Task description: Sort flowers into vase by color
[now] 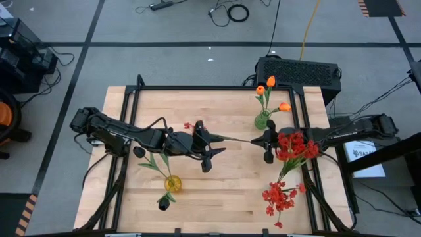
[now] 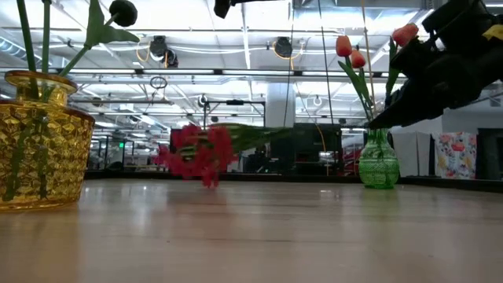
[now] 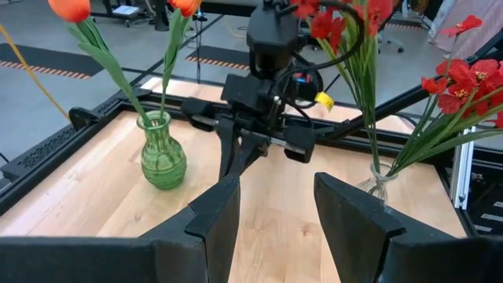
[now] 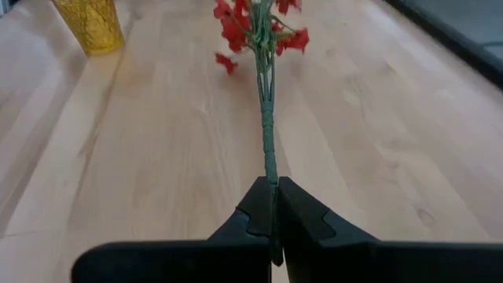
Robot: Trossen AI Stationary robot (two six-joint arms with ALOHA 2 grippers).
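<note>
Right gripper (image 4: 274,206) clenched on a red flower's stem (image 4: 268,118) at table centre.

In the high view the stem runs left from the right gripper (image 1: 268,140) toward the left gripper (image 1: 209,146), whose fingers (image 3: 355,212) stand parted and empty. Orange flowers (image 1: 270,82) sit in the green vase (image 1: 262,120) at upper right; the yellow vase (image 1: 173,183) is lower left.

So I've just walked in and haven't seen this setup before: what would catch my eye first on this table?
Probably the red flower held out level over the middle of the table, its green stem pinched in the right gripper, with the open left gripper just across from it. Next, the vases: a green vase of orange tulips at the far side, a yellow vase holding a black flower near the front, and red bunches at the right.
</note>
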